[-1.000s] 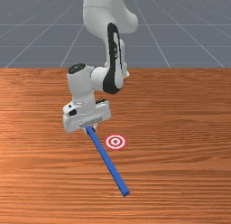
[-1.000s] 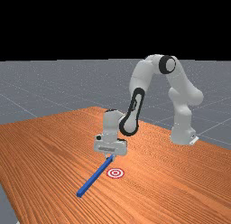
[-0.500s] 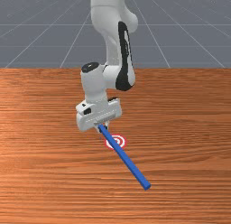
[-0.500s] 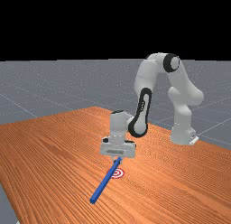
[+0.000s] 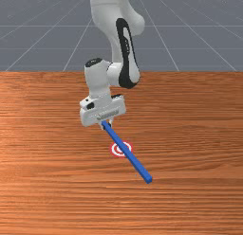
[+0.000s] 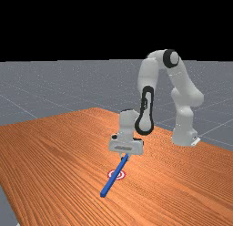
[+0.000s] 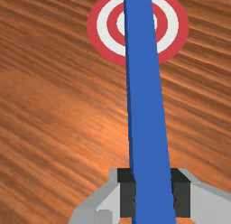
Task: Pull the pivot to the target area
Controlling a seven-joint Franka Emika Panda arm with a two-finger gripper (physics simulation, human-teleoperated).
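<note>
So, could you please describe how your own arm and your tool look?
My arm is white and grey, made of smooth, rounded links, with black rings at joints and a long black strip on one link. The tool has a wide, whitish body with dark patches, and two grey fingers with black pads.

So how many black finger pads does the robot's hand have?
2. One black pad touches one side of the blue bar; the other pad touches the opposite side.

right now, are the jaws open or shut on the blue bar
The jaws are shut on the blue bar: the wrist view shows dark pads touching it from both sides.
</note>
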